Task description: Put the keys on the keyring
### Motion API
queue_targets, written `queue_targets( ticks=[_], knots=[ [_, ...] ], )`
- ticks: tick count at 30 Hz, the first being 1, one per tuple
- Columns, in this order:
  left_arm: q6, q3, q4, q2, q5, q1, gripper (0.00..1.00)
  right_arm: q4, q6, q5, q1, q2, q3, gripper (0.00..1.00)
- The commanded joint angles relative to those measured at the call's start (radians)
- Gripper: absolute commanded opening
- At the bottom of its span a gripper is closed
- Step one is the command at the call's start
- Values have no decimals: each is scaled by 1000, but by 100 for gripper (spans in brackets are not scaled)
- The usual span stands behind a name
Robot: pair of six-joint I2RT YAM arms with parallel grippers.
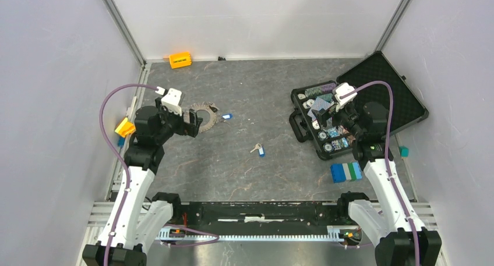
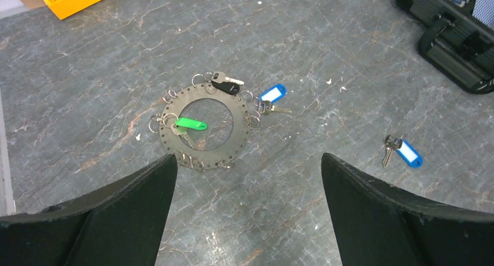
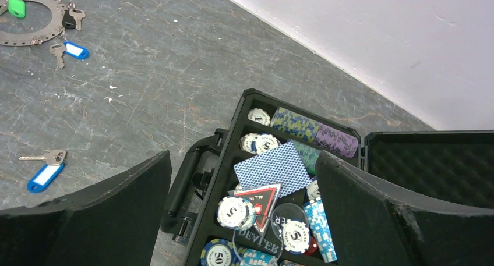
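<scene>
I see left gripper (image 2: 247, 164) open, empty, over the keyring's (image 2: 239, 139) near edge, staged to pin it, I reckon. Three tagged keys (image 2: 190, 125) lie at the keyring; loose blue key (image 2: 408, 153) well apart. Right gripper (image 3: 243, 161) open, empty, farther off over chip case (image 1: 381, 82).

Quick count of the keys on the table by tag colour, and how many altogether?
Blue: 2, the blue-tagged key at the keyring rim and the loose blue-tagged key lying apart
Green: 1, the green-tagged key
Black: 1, the black-tagged key
Total: 4
</scene>
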Motion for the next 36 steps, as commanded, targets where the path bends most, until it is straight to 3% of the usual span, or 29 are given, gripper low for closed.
queue_targets(
  ticks=[1, 6, 13, 20, 28, 36],
  knots=[
    [90, 28, -43, -22, 39, 2, 100, -2, -54, -66, 2, -5, 2, 98],
    [212, 94, -167, 92, 48, 0, 100, -42, -122, -145, 16, 5, 4, 98],
    [340, 230, -275, 459, -23, -23, 99, -89, -180, -115, 82, 32, 7, 98],
    [465, 386, -391, 786, -163, -91, 84, -101, -202, -99, 106, 70, 5, 98],
    [718, 447, -454, 942, -266, -186, 78, -122, -221, -100, 105, 95, 13, 98],
    [813, 526, -518, 1054, -333, -216, 66, -141, -231, -104, 105, 117, 23, 98]
  ],
)
